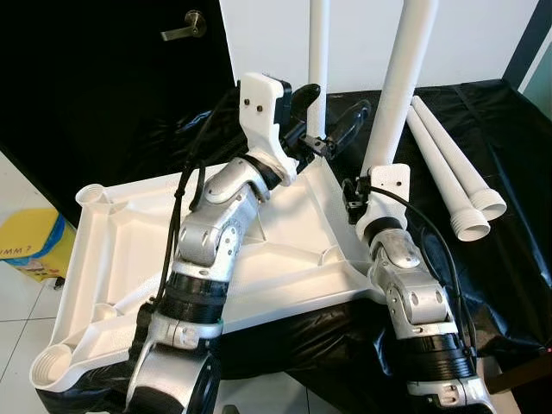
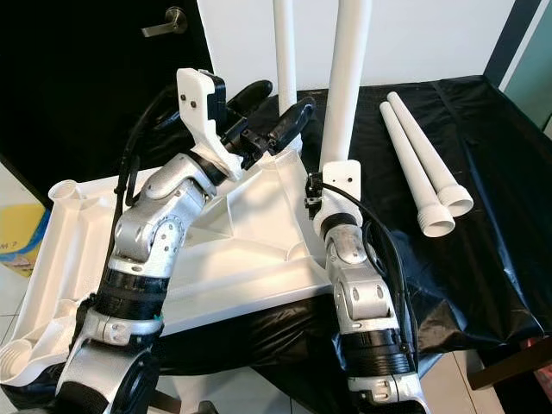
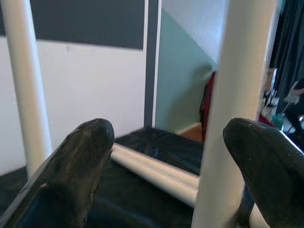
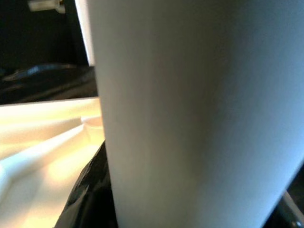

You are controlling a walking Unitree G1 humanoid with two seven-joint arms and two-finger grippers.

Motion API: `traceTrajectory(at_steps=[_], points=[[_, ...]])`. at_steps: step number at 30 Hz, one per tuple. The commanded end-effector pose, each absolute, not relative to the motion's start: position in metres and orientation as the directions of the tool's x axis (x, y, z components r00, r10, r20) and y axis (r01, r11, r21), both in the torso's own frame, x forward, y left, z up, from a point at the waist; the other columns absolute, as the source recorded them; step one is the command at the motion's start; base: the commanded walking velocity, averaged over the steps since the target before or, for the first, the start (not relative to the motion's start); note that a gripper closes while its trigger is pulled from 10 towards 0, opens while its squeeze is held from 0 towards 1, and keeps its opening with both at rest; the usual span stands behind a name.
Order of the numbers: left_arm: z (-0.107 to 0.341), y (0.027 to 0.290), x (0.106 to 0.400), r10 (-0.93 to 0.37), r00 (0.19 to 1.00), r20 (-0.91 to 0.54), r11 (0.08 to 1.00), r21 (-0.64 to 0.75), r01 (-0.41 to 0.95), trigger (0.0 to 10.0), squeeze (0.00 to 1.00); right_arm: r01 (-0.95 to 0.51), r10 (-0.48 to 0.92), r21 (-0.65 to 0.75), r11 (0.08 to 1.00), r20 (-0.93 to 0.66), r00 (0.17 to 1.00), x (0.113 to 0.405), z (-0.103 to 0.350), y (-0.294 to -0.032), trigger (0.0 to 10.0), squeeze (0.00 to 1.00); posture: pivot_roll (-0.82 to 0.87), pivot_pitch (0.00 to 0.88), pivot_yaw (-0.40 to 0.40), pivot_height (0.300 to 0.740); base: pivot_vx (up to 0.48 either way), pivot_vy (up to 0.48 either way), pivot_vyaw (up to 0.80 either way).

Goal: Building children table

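Observation:
The white tabletop [image 1: 293, 226] lies upside down on a black cloth, its corner sockets facing up. A white leg [image 1: 317, 52] stands upright at its far corner. My left gripper [image 1: 326, 110] is open beside this leg, which stands close to one finger [image 3: 266, 166]. A second, thicker-looking white leg [image 1: 401, 86] leans slightly over the tabletop's right side. My right gripper [image 1: 366, 191] is shut on its lower end, and the leg's surface [image 4: 190, 114] sits right against the wrist camera. Two loose legs [image 1: 448, 172] lie side by side on the cloth at the right.
The black cloth [image 1: 504, 121] covers the low surface under everything. A black door with a handle [image 1: 185, 26] is at the back left, a white wall behind. A yellow box [image 1: 30, 241] sits on the tiled floor at the left.

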State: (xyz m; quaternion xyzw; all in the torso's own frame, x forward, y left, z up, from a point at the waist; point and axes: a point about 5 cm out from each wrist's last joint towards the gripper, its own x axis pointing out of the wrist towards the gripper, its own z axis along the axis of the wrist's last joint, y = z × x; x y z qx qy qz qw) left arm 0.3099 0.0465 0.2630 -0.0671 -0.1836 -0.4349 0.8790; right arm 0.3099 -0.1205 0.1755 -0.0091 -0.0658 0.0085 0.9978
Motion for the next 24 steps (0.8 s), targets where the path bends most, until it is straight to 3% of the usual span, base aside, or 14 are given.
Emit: traceTrajectory(at_steps=[1, 6, 9, 15, 24], points=[[0.252, 0.051, 0.313, -0.688, 0.641, 0.34, 0.692, 0.039, 0.721, 10.0, 0.0, 0.003, 0.003, -0.032, 0.999, 0.188, 0.982, 0.306, 0.182, -0.123, 10.0, 0.0, -0.17, 0.026, 0.057, 0.74, 0.0, 0.0, 0.0], [0.235, 0.053, 0.311, -0.712, 0.646, 0.275, 0.684, 0.064, 0.726, 10.0, 0.0, 0.021, -0.014, -0.031, 0.999, 0.207, 0.978, 0.304, 0.184, -0.126, 10.0, 0.0, -0.16, 0.036, 0.057, 0.74, 0.0, 0.0, 0.0], [0.208, 0.056, 0.308, -0.734, 0.662, 0.15, 0.679, 0.167, 0.715, 10.0, 0.0, 0.047, -0.039, -0.027, 0.999, 0.242, 0.969, 0.303, 0.188, -0.132, 10.0, 0.0, -0.16, 0.047, 0.058, 0.74, 0.0, 0.0, 0.0], [0.195, 0.056, 0.306, -0.741, 0.665, 0.093, 0.668, 0.197, 0.717, 10.0, 0.0, 0.058, -0.05, -0.022, 0.998, 0.263, 0.963, 0.302, 0.191, -0.136, 10.0, 0.0, -0.15, 0.047, 0.062, 0.74, 0.0, 0.0, 0.0], [0.156, 0.051, 0.297, -0.762, 0.642, -0.078, 0.601, 0.283, 0.748, 10.0, 0.0, 0.092, -0.083, -0.015, 0.996, 0.314, 0.946, 0.302, 0.195, -0.144, 10.0, 0.0, -0.16, 0.034, 0.087, 0.74, 0.0, 0.0, 0.0]])
